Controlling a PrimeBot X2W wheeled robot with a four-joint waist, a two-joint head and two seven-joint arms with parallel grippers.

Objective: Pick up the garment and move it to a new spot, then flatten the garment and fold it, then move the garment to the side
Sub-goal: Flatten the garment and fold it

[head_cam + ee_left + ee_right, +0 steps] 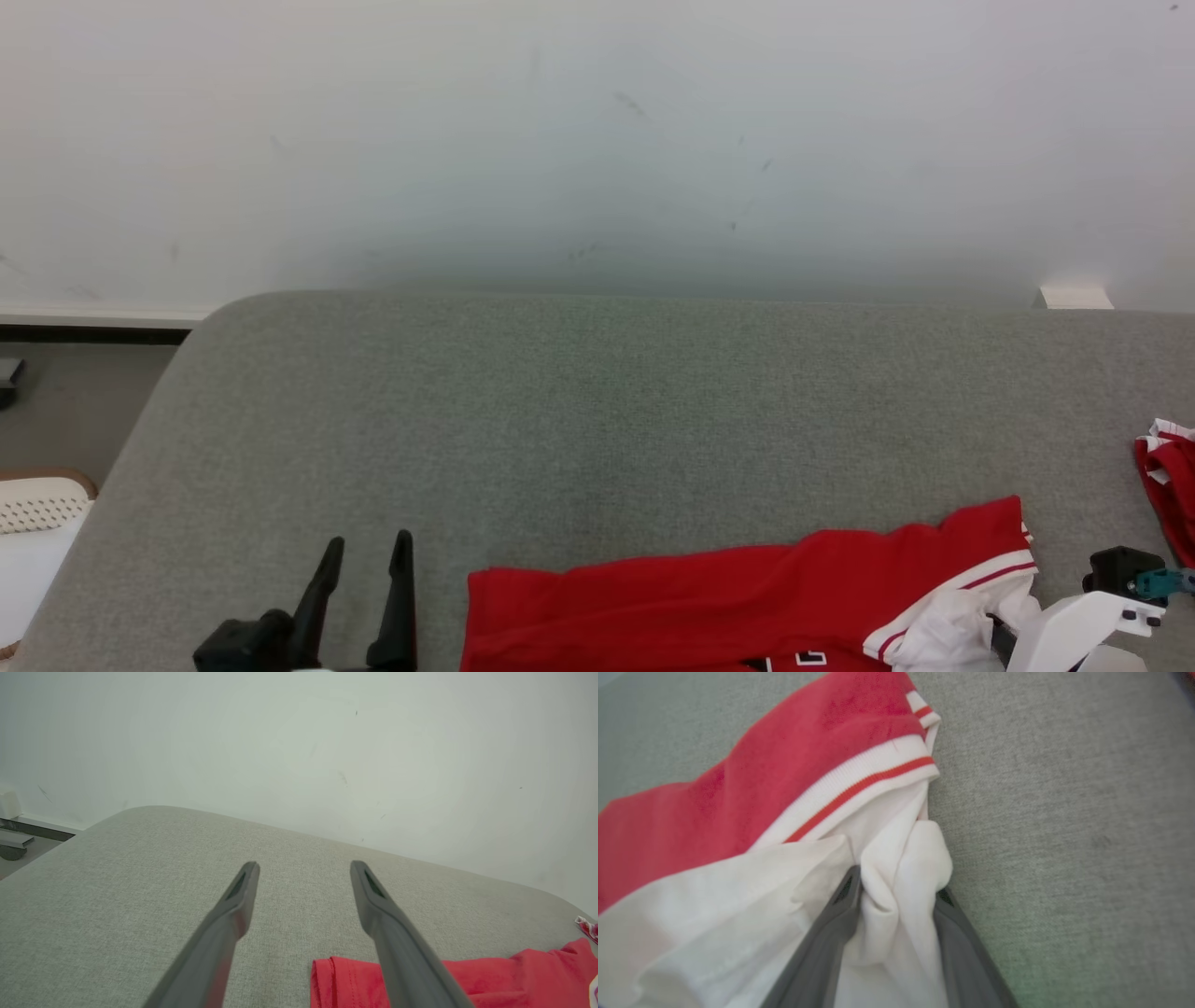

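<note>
The red-and-white garment (747,597) lies on the grey surface (597,401), its near part cut off from view, its white corner pinched in the right tool (896,884), whose tips are half buried, while left of the garment the left tool (369,539) stands spread.

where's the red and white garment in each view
head view: garment at bottom edge, centre to right.
left wrist view: garment in bottom right corner.
right wrist view: garment across left and centre, white part between right gripper fingers.
shared landmark: grey surface beneath it.
</note>
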